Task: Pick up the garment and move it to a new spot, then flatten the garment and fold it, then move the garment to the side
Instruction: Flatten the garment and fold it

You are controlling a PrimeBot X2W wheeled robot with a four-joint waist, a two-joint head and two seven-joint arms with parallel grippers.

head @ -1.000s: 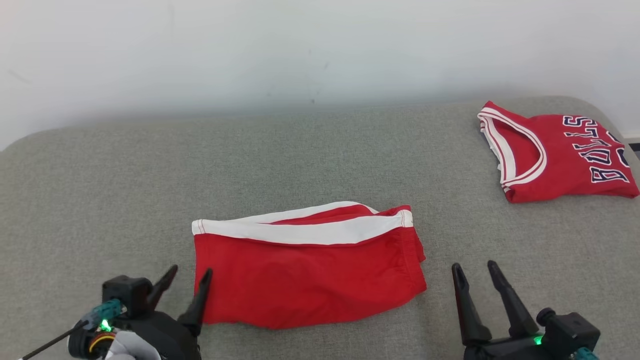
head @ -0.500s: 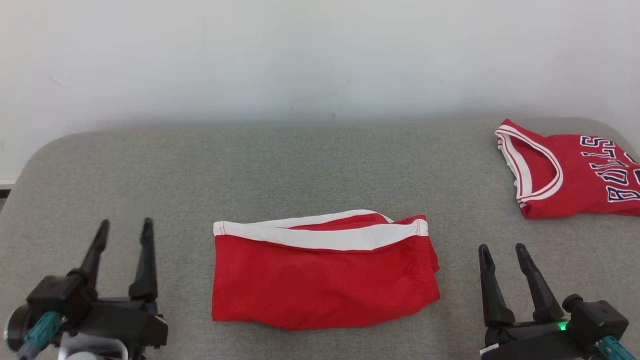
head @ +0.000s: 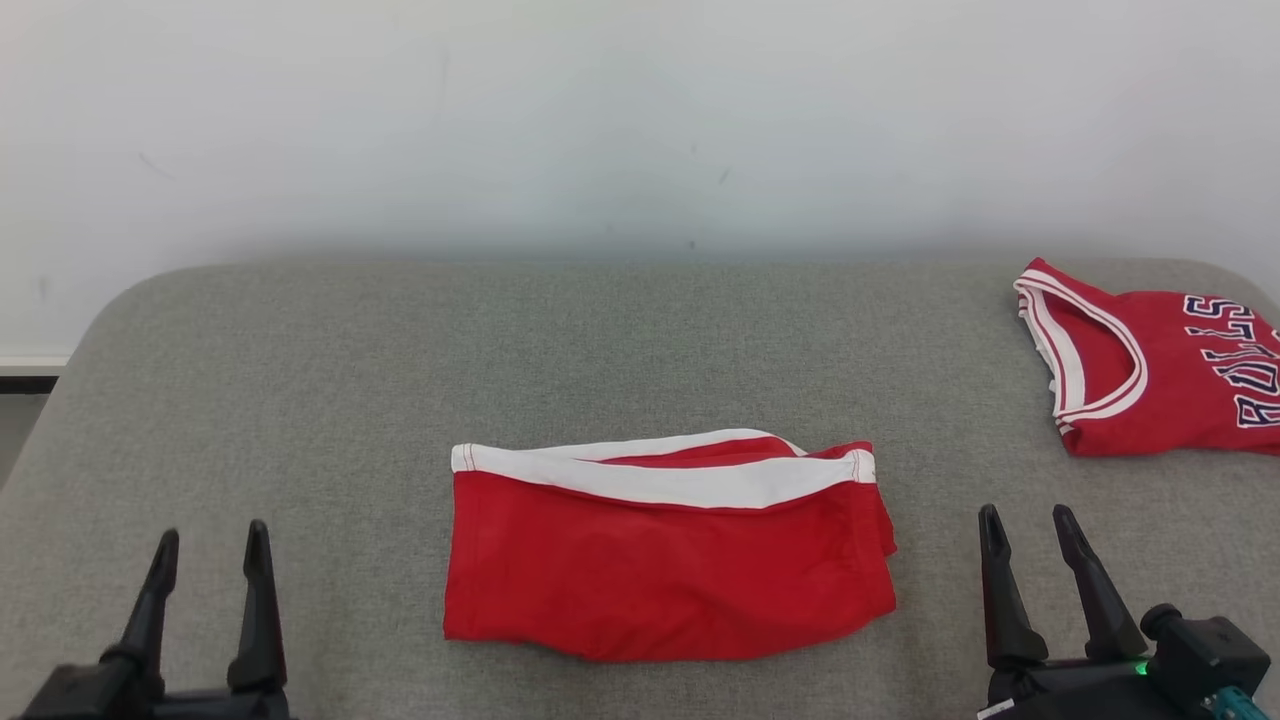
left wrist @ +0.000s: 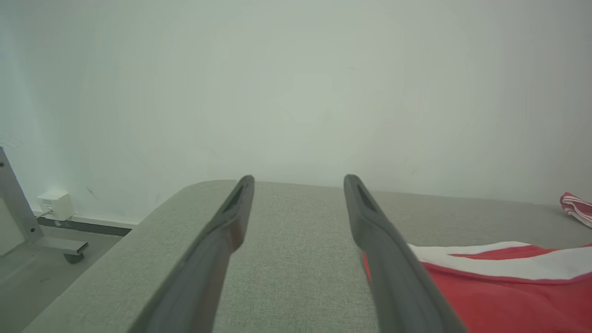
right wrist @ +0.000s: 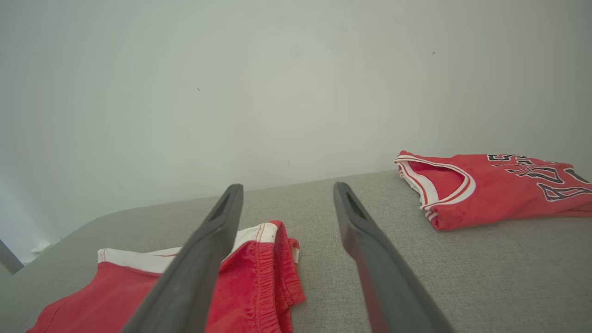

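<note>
Your left pincer point(head: 213, 532) has drawn back from the near corner of the red shorts point(head: 665, 560) and now stands well clear, jaws wide and empty, as are those of your right pincer point(head: 1026, 512). The fold looks finished, so only the move aside likely remains. The shorts lie between both pincers, folded flat, with the white band on the far edge.

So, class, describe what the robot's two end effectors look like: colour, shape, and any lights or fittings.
The left end effector and right end effector each have two long, dark, tapering fingers on a blocky black body. Wrist views show a narrow slot near each fingertip. The right body carries a small green light and a teal connector.
</note>
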